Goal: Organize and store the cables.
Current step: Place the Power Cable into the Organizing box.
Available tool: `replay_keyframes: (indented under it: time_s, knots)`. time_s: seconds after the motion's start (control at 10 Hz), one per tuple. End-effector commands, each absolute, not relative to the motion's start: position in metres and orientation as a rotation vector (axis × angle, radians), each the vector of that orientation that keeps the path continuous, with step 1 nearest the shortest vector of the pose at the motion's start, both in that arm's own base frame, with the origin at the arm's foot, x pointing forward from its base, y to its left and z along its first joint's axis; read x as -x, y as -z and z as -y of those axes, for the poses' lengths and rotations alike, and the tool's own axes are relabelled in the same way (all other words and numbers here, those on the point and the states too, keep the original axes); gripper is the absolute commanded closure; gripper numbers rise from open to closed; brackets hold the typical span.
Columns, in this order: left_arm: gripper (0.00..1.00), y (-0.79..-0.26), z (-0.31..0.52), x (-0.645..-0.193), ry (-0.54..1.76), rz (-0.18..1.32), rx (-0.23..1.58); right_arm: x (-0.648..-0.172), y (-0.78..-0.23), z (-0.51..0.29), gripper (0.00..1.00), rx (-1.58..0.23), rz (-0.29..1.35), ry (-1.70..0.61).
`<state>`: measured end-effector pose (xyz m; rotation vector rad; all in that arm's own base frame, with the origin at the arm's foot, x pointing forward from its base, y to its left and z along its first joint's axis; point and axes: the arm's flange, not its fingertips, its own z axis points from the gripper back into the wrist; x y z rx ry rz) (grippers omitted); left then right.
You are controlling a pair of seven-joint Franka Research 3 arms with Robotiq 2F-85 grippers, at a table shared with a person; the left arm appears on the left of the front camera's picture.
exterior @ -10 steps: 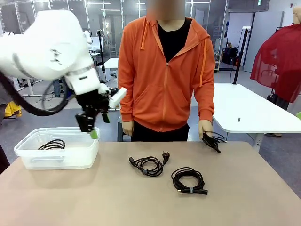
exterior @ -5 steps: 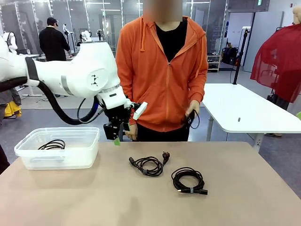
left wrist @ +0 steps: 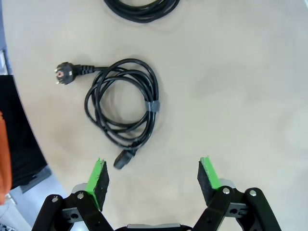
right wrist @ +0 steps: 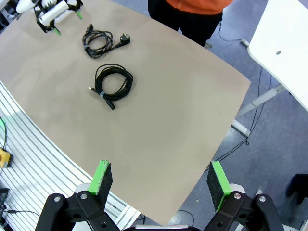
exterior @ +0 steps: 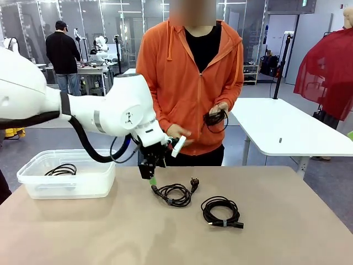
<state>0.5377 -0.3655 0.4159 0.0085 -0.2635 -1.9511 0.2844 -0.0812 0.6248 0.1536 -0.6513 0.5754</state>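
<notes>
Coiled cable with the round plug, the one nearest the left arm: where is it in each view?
Front: the cable with the round plug lies mid-picture, plug at its upper right.
Left wrist: left of centre, plug at upper left.
Right wrist: top left, small, plug to its right.
Shared landmark: the other coiled cable, lower right of it in front, at the top edge, below it.

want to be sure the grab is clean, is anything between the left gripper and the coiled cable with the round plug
Nothing visible. The left gripper, jaws open, hangs close above the near plug end of the cable, with just bare table around the coil.
</notes>
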Motion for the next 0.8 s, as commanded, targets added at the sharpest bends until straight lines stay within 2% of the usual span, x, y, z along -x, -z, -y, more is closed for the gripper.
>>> replay_keyframes:
  time_s: [0.0, 0.7]
  knots:
    - [0.07, -0.4, 0.38, -0.543, 1.921, 0.264, -0.049, -0.283, -0.624, 0.082, 0.0, -0.152, 0.651, -0.578]
    - [0.07, -0.39, 0.38, -0.539, 1.931, 0.247, -0.015, -0.283, -0.624, 0.082, 0.0, -0.152, 0.651, -0.578]
